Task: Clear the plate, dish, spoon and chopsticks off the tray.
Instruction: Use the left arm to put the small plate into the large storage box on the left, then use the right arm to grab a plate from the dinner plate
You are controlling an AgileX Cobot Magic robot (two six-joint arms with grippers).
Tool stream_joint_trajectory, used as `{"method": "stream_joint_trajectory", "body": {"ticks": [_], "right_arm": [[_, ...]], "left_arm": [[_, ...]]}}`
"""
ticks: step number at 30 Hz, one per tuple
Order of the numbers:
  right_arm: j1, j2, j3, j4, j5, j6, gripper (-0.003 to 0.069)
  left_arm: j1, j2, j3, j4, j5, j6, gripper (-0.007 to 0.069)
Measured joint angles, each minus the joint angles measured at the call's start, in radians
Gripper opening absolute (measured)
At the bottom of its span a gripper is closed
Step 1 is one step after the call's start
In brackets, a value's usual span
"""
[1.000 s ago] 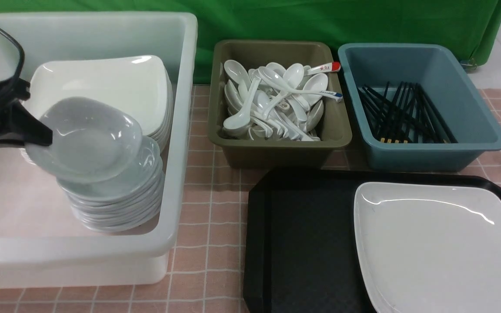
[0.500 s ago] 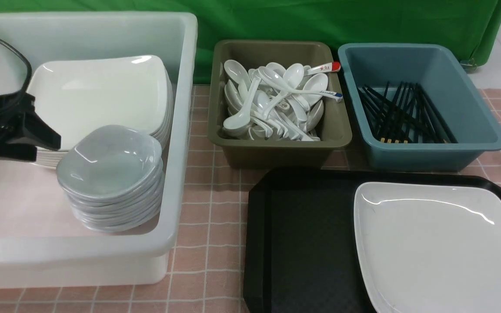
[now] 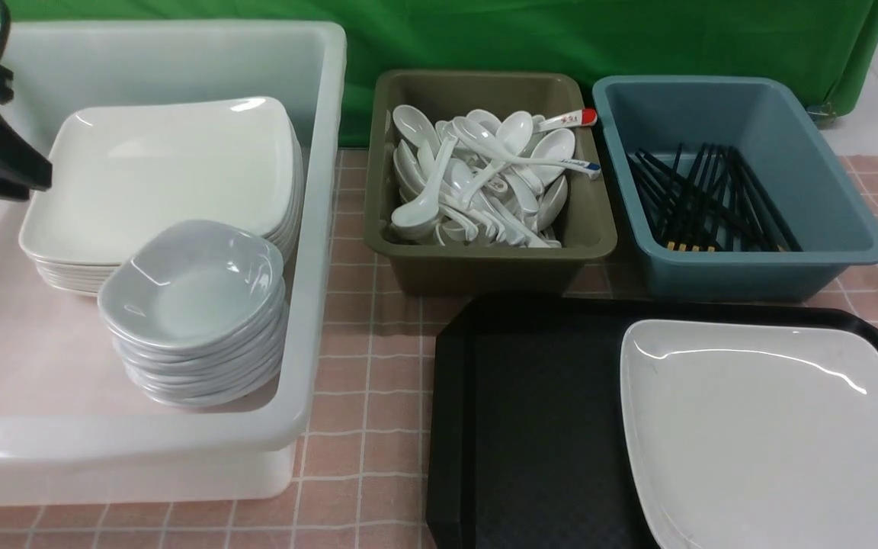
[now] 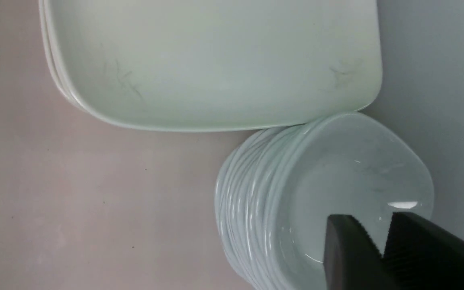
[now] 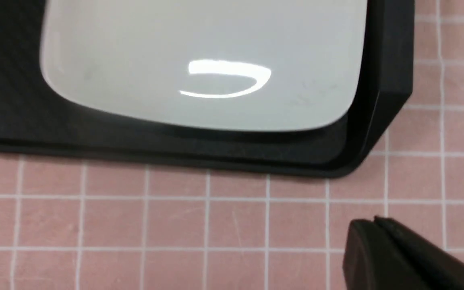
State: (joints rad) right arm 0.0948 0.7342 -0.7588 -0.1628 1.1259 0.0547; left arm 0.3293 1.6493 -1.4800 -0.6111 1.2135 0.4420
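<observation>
The large white plate point(image 3: 767, 427) lies on the right half of the black tray point(image 3: 530, 412); the right wrist view shows the plate point(image 5: 199, 60) and a cut corner of the tray point(image 5: 389, 80). The small dish point(image 3: 191, 286) tops a stack of dishes inside the white tub. The blue-tipped spoon point(image 3: 561, 162) lies in the olive bin, and the black chopsticks point(image 3: 706, 202) lie in the blue bin. My left gripper point(image 3: 39, 183) point(image 4: 371, 219) hangs at the far left of the white tub, empty and nearly shut. My right gripper point(image 5: 371, 220) is shut over the cloth beside the tray corner.
The white tub point(image 3: 325, 229) also holds a stack of large white plates point(image 3: 165, 168). The olive bin point(image 3: 485, 263) is full of white spoons, one red-tipped point(image 3: 572, 119). The blue bin point(image 3: 759, 267) stands behind the tray. Pink checked cloth covers the table.
The left gripper let the dish go onto the stack, opened wide, then rose and drew back to the far left while closing again. The tray and plate have not moved.
</observation>
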Motion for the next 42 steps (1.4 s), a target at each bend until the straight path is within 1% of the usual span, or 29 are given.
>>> {"method": "stream_joint_trajectory", "body": {"ticks": [1,2,3,5,6,7,8,9,10,11,12,13,14,15,16,17,18,19,20,22,25,26,27,28,29,31,33,37,42], "right_arm": [[0.0,0.071,0.0,-0.001,-0.011,0.016,0.003],[-0.002,0.098,0.0,0.0,-0.017,0.023,0.003],[-0.004,0.116,0.0,0.002,-0.02,0.026,0.003],[-0.037,0.244,0.0,0.028,-0.057,0.037,0.003],[-0.062,0.279,0.0,0.043,-0.07,0.029,0.003],[-0.062,0.287,0.0,0.047,-0.072,0.029,0.003],[-0.123,0.35,0.0,0.106,-0.101,-0.02,0.003],[-0.131,0.365,0.0,0.114,-0.105,-0.028,0.003],[-0.21,0.416,0.0,0.204,-0.134,-0.104,0.003],[-0.258,0.444,0.0,0.258,-0.147,-0.151,0.003],[-0.268,0.455,0.0,0.268,-0.149,-0.16,0.003],[-0.345,0.491,0.0,0.345,-0.16,-0.225,0.003],[-0.381,0.503,0.0,0.372,-0.162,-0.248,0.003],[-0.399,0.513,0.0,0.383,-0.166,-0.256,0.003],[-0.454,0.534,-0.001,0.404,-0.179,-0.273,0.003],[-0.487,0.547,-0.001,0.408,-0.19,-0.273,0.003],[-0.515,0.559,-0.001,0.407,-0.2,-0.272,0.0031],[-0.52,0.561,-0.001,0.407,-0.2,-0.27,0.0033],[-0.551,0.577,-0.001,0.403,-0.208,-0.268,0.0059],[-0.566,0.597,0.006,0.399,-0.221,-0.267,0.0144],[-0.569,0.628,0.048,0.399,-0.264,-0.267,0.0325],[-0.569,0.636,0.062,0.399,-0.282,-0.267,0.0365],[-0.569,0.639,0.069,0.398,-0.291,-0.267,0.0384],[-0.569,0.648,0.095,0.396,-0.329,-0.268,0.0433],[-0.569,0.654,0.112,0.395,-0.358,-0.268,0.0454],[-0.569,0.66,0.145,0.394,-0.408,-0.269,0.0472],[-0.569,0.662,0.169,0.398,-0.459,-0.269,0.0474],[-0.569,0.66,0.182,0.414,-0.484,-0.269,0.0472],[-0.57,0.663,0.189,0.48,-0.527,-0.296,0.0472]], "left_arm": [[0.0,-0.011,0.0,0.0,0.001,0.005,0.0036],[0.0,-0.019,0.0,0.0,0.001,0.007,0.0017],[0.0,-0.02,0.0,0.0,0.001,0.007,0.0017],[0.0,-0.034,0.0,0.0,0.004,0.008,0.0],[0.0,-0.036,0.0,0.0,0.005,0.009,0.0],[0.0,-0.036,0.0,0.0,0.005,0.009,0.0],[0.0,-0.038,0.0,0.0,0.005,0.01,0.0],[0.0,-0.038,0.0,0.001,0.005,0.01,0.0],[0.0,-0.038,0.0,0.001,0.005,0.01,0.0],[0.0,-0.038,0.0,0.001,0.005,0.01,0.0],[0.0,-0.038,0.0,0.001,0.005,0.01,0.0],[0.0,-0.038,0.0,0.001,0.005,0.01,0.0],[0.0,-0.038,0.0,0.001,0.005,0.01,0.0],[0.0,-0.038,0.0,0.001,0.005,0.01,0.0],[0.0,-0.038,0.0,0.001,0.005,0.011,0.0],[0.0,-0.038,0.0,0.001,0.005,0.011,0.0],[0.0,-0.038,0.0,0.001,0.005,0.011,0.0],[0.0,-0.038,0.0,0.001,0.005,0.011,0.0],[0.0,-0.038,0.0,0.001,0.005,0.011,0.0],[0.0,-0.038,0.0,0.001,0.005,0.011,0.0],[0.0,-0.038,0.0,0.001,0.005,0.022,0.0],[0.0,-0.038,0.0,0.001,0.005,0.027,0.0],[0.0,-0.038,0.0,0.001,0.005,0.029,0.0],[0.0,-0.038,0.0,-0.001,0.005,0.032,0.0],[0.0,-0.038,0.0,-0.002,0.005,0.034,0.0],[0.0,-0.038,0.0,-0.011,0.005,0.039,0.0],[0.0,-0.038,0.0,-0.024,0.005,0.05,0.0],[0.0,-0.038,0.0,-0.043,0.005,0.06,0.0],[0.0,-0.038,0.0,-0.05,0.005,0.062,0.0]]}}
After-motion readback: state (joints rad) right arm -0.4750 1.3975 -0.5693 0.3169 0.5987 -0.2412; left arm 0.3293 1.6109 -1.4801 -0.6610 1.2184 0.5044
